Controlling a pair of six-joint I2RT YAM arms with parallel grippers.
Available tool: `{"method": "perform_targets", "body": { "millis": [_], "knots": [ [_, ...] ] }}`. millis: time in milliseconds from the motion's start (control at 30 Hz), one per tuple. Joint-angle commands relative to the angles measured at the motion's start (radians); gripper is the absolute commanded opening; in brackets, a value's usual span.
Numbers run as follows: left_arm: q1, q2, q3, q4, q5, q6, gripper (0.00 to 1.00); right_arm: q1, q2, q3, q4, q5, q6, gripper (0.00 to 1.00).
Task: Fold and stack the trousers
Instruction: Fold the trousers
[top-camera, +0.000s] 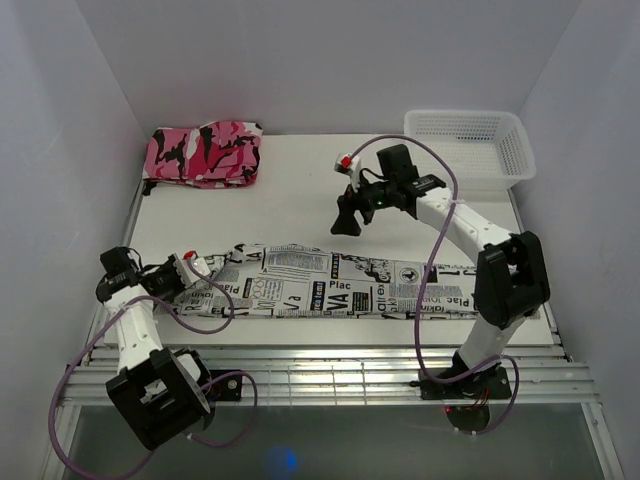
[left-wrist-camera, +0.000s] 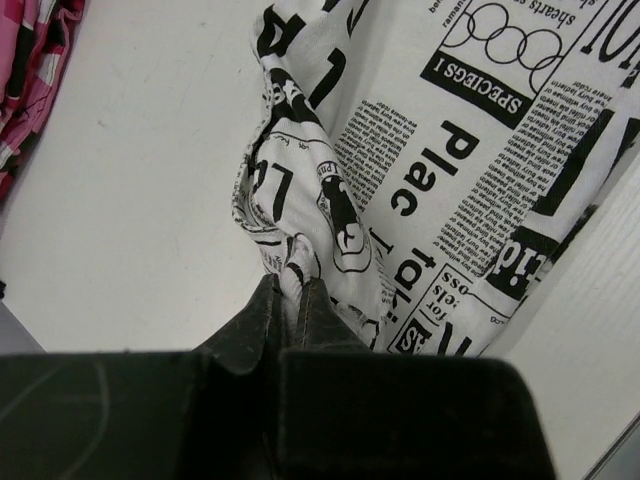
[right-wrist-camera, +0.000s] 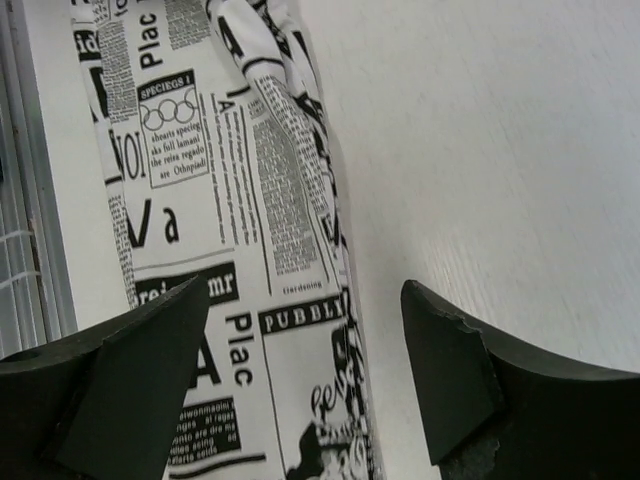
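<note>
L gripper (top-camera: 193, 266) is clamped on left end of trousers (top-camera: 340, 283), stretched along near edge of table (top-camera: 300, 190). R gripper (top-camera: 347, 215) hovers above them, jaws apart. Pink camo garment (top-camera: 205, 153) back-left, white basket (top-camera: 468, 140) back-right, both well apart

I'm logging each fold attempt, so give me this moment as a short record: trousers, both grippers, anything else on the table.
trousers: trousers laid out as one long strip along the near side of the table
left gripper: left gripper shut, pinching the cloth at the strip's left end
right gripper: right gripper open, holding nothing, raised near the strip's far edge
other items: camouflage garment at the far left corner; white basket at the far right corner
</note>
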Motion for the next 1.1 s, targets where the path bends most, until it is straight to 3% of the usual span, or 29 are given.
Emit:
{"method": "perform_targets", "body": {
  "millis": [0, 133, 167, 200, 233, 267, 433, 533, 567, 600, 900, 1067],
  "knots": [
    [-0.003, -0.018, -0.014, -0.008, 0.078, 0.127, 0.0, 0.083, 0.113, 0.091, 0.065, -0.044, 0.05, 0.83],
    [-0.003, -0.013, -0.016, -0.048, 0.066, 0.121, 0.04, 0.166, 0.227, 0.152, 0.097, -0.003, 0.059, 0.84],
    [-0.003, -0.007, -0.011, -0.043, 0.059, 0.062, 0.13, 0.187, 0.268, 0.162, 0.107, 0.028, 0.056, 0.82],
    [-0.003, 0.004, 0.015, -0.028, 0.055, 0.003, 0.49, 0.193, 0.287, 0.166, 0.107, 0.04, 0.053, 0.81],
    [-0.003, 0.019, 0.036, 0.022, 0.05, -0.076, 0.61, 0.204, 0.303, 0.169, 0.107, 0.051, 0.05, 0.77],
    [-0.003, 0.066, 0.067, 0.041, 0.043, -0.223, 0.66, 0.209, 0.326, 0.163, 0.105, 0.071, 0.045, 0.74],
    [0.013, 0.312, 0.409, -0.07, 0.078, -0.399, 0.75, 0.221, 0.354, 0.108, 0.079, 0.108, 0.02, 0.5],
    [0.011, 0.475, 0.556, -0.162, 0.145, -0.413, 0.78, 0.226, 0.348, 0.053, 0.087, 0.132, 0.011, 0.44],
    [0.008, 0.545, 0.631, -0.184, 0.159, -0.402, 0.89, 0.227, 0.351, 0.038, 0.088, 0.141, 0.01, 0.43],
    [0.001, 0.577, 0.662, -0.19, 0.168, -0.41, 0.9, 0.229, 0.353, 0.035, 0.082, 0.143, 0.002, 0.42],
    [-0.131, 0.909, 0.864, -0.209, 0.127, -0.537, 0.92, 0.258, 0.382, 0.005, 0.053, 0.198, -0.061, 0.25],
    [-0.174, 1.056, 0.912, -0.233, 0.099, -0.548, 0.83, 0.273, 0.368, -0.033, 0.061, 0.223, -0.088, 0.21]
  ]
}}
